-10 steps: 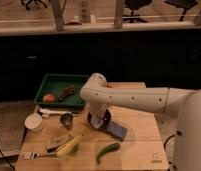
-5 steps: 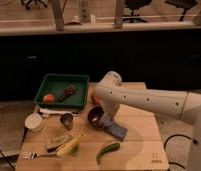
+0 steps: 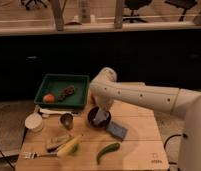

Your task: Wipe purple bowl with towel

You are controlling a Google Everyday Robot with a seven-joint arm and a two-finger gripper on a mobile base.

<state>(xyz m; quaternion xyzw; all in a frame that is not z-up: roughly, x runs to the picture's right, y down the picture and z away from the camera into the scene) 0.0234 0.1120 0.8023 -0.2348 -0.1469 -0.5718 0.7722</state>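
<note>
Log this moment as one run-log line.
stage: wiping | end effector: over purple bowl | towel: inside bowl

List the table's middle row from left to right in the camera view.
White round cup → small shiny metal cup → dark purple round bowl, with the gripper above it at the pale crumpled towel → flat blue-grey square pad.

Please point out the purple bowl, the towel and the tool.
purple bowl (image 3: 92, 118): camera view, left rim.
towel (image 3: 100, 120): camera view, pale cloth inside the bowl.
tool (image 3: 102, 110): camera view, its tip above the bowl.
</note>
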